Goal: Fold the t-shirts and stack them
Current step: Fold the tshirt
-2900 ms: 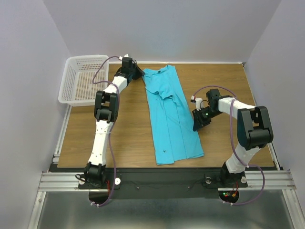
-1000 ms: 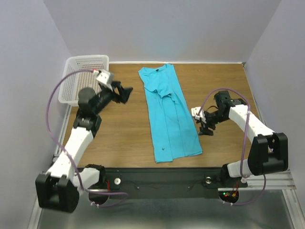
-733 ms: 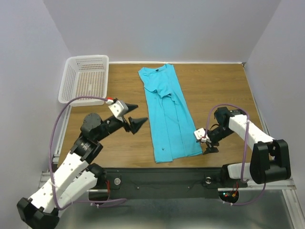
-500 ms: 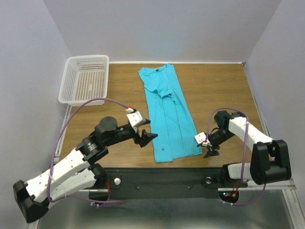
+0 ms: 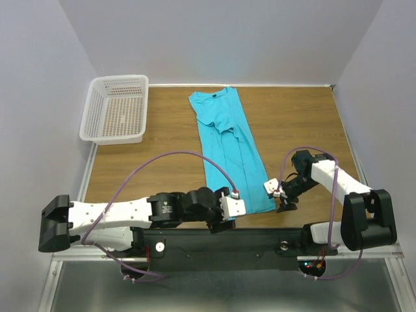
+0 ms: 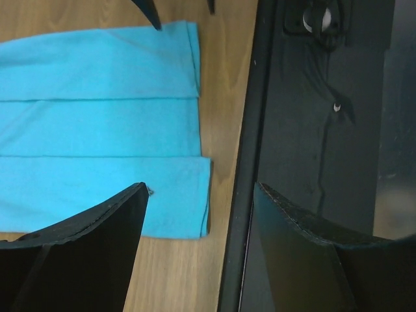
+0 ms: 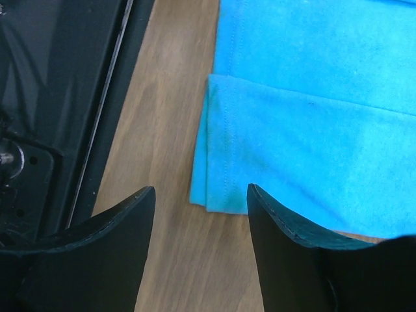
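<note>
Fold-and-stack task at an intermediate stage, as seen from above the desk (image 5: 162,156) and from both wrists. A single turquoise t-shirt (image 5: 227,146) lies flat along the middle of the desk, neck toward the far wall and hem (image 5: 257,211) toward the arms. Both sides appear to be turned inward, so that the garment forms a long narrow strip; the left wrist view shows three overlapping panels ending at the hem. The left pincer (image 5: 224,220) is stretched across the near edge of the desk and hangs over the left corner of the hem, its two fingers well apart and holding nothing. The right pincer (image 5: 285,203) sits just beside the right corner of the hem, its fingers likewise apart and empty, the corner of cloth visible beneath the gap. Whether either fingertip touches the cloth cannot be told. A white mesh basket (image 5: 114,110) stands at the far left corner, well apart from the t-shirt. Judged from this arrangement, the lengthwise folds are done and the crosswise folding has not begun: the hem still lies flat, and the likely step in hand is gripping its two corners to carry them toward the neck. Stacking remains entirely ahead, and no second t-shirt is visible.
</note>
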